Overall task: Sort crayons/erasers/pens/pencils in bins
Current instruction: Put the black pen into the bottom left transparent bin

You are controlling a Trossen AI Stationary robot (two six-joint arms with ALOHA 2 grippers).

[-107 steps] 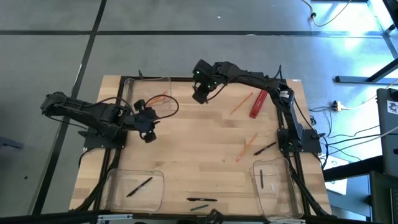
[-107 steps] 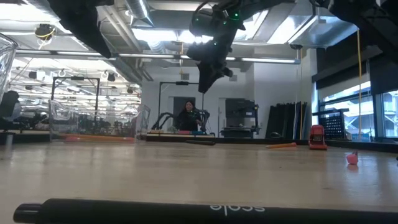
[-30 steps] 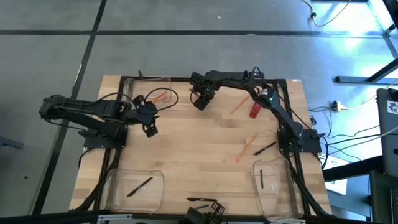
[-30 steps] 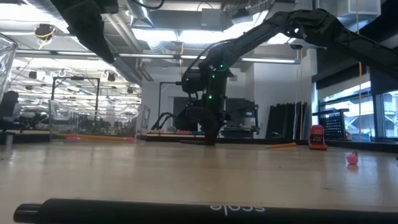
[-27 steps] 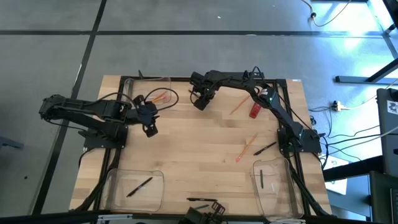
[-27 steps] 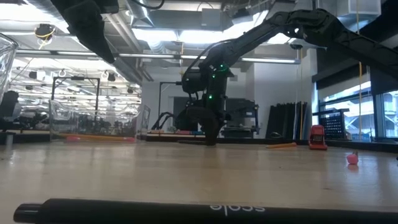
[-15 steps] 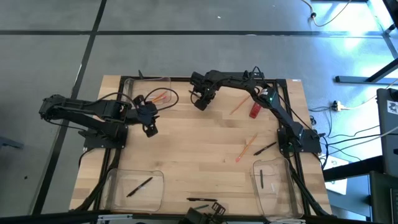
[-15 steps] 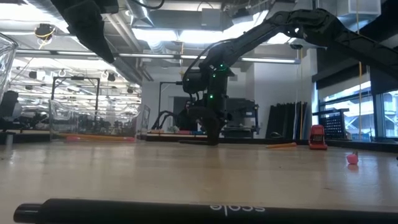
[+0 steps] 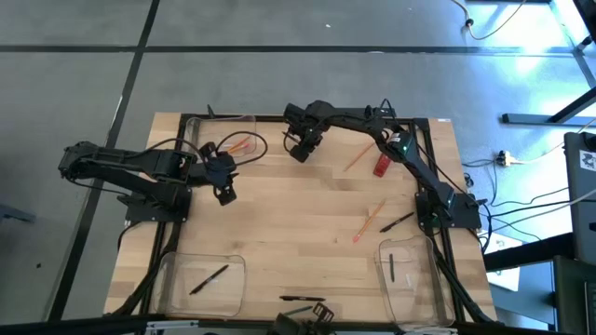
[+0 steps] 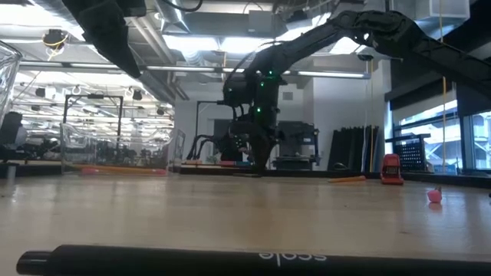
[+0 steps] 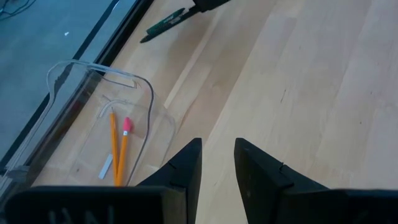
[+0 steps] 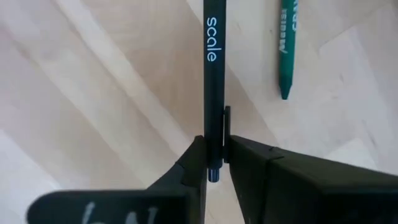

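My right gripper hangs over the far middle of the table and is shut on a black pen printed "scale". A green crayon lies on the table beside it. My left gripper waits over the left middle, its fingers a little apart and empty. Three clear bins stand on the table. The far-left bin holds orange pencils. The near-left bin and the near-right bin each hold one black pen. My right gripper pinches the pen between its two fingers near its clip end. The fingers come from above, pointing down, and lie across the pen. The rest of the pen runs out past the fingertips. Whether its far end is on the table, I cannot tell.
A red stapler and an orange pencil lie at the far right. Another orange pencil and a black pen lie at the right middle. A black pen and a green crayon lie at the near edge. A pink eraser lies on the right.
My right gripper has gone down toward the table and slightly toward the near edge.
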